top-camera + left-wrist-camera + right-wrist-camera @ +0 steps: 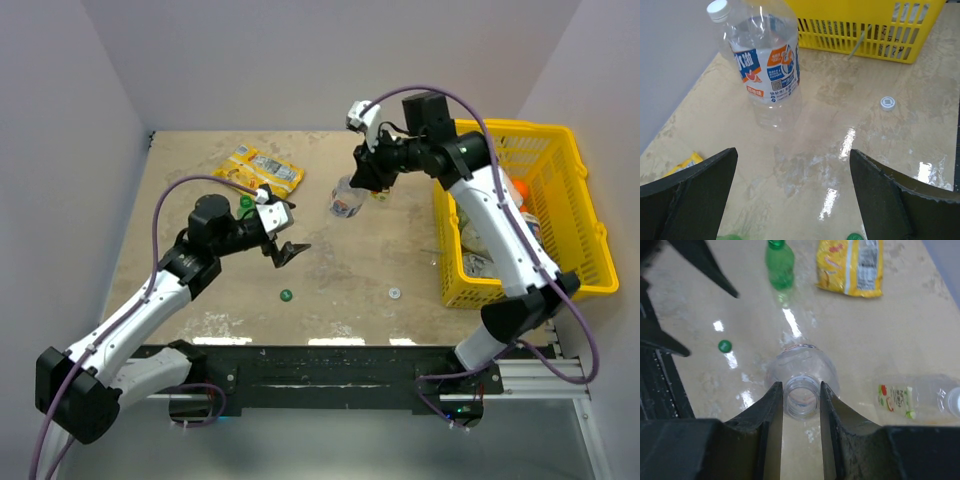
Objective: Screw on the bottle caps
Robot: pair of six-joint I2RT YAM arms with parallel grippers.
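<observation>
My right gripper (366,176) (801,390) is shut on the open threaded neck of a clear bottle (344,198) (801,371) with a blue and orange label (767,65); its base is well above the table. My left gripper (287,250) (792,152) is open and empty, well above the table, facing that bottle. A dark green cap (286,295) (855,236) (724,345) lies near it. A white cap (394,293) (888,103) lies further right. A green bottle (246,205) (779,265) stands by the left arm. A second clear bottle (912,397) stands upright, a white cap (955,401) on it.
A yellow snack packet (258,170) (852,265) lies at the back left. A yellow basket (560,250) (865,35) holding bulkier containers stands at the right. Walls close the left, back and right sides.
</observation>
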